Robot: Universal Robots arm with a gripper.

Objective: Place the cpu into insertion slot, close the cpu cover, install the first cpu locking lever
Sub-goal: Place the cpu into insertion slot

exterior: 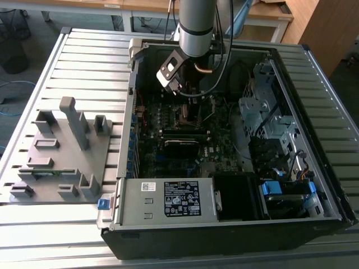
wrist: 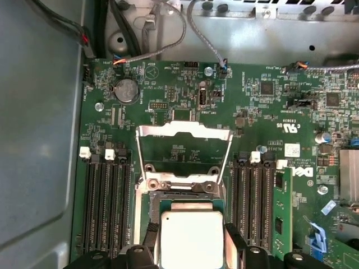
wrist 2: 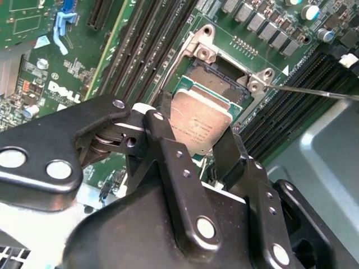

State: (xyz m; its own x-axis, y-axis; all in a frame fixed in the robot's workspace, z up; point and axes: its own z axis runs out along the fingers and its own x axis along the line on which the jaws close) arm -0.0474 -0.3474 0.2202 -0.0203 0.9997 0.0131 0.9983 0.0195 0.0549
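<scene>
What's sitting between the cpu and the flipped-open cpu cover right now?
In the first wrist view, the silvery hinge-side rim of the insertion slot lies between the cpu and the cpu cover.

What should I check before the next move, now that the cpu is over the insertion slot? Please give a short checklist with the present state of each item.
1. Grip: the hand holds the cpu by two opposite edges. Ok.
2. The cpu cover is open and tilted away from the insertion slot. Ok.
3. The cpu edges run parallel to the slot rim in the first wrist view. Ok.
4. Slot free of debris: the visible part looks bare, but the rest is hidden under the cpu. Cannot tell.
5. The thin locking lever lies off to the side of the slot. Ok.
6. Whether the cpu touches the slot or is apart from it. Cannot tell.
</scene>
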